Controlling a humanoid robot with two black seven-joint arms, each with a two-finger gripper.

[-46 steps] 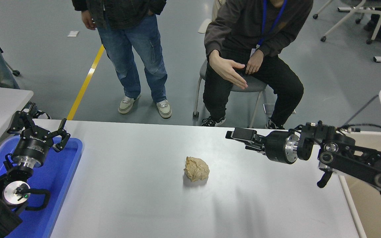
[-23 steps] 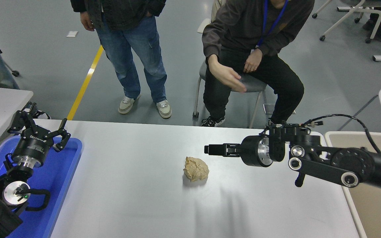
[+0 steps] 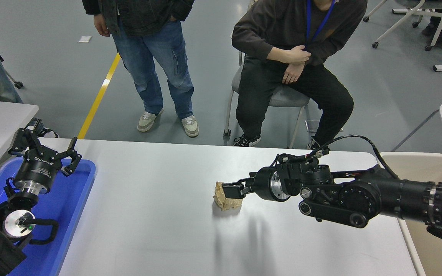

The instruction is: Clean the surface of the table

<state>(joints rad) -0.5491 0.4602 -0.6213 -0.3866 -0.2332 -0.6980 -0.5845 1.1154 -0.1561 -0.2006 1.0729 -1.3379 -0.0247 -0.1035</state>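
1. Room: grey floor with a yellow line (image 3: pixel 99 97) running toward the table's far edge. One person in jeans (image 3: pixel 150 61) stands beyond the table; a second person (image 3: pixel 294 65) sits on a chair with hands crossed at the lap.
2. The table surface (image 3: pixel 148 214), white-grey and matte, fills the lower half of the view, its far edge running across the middle of the picture.
3. The right arm (image 3: pixel 378 195) enters from the right edge and reaches left, low over the table's centre.
4. The blue tray (image 3: pixel 69 199) sits at the table's left end. The left arm (image 3: pixel 17 214) is parked over it.
5. The left gripper (image 3: pixel 46 151) points away from the camera, fingers spread apart, holding nothing.
6. The right gripper (image 3: pixel 231 190) is coming down towards the crumpled brown paper ball (image 3: pixel 223 199), its fingertips over the ball's upper right side. The fingers have not clenched on the paper.
7. The paper ball lies on the table near the centre, well apart from the tray.
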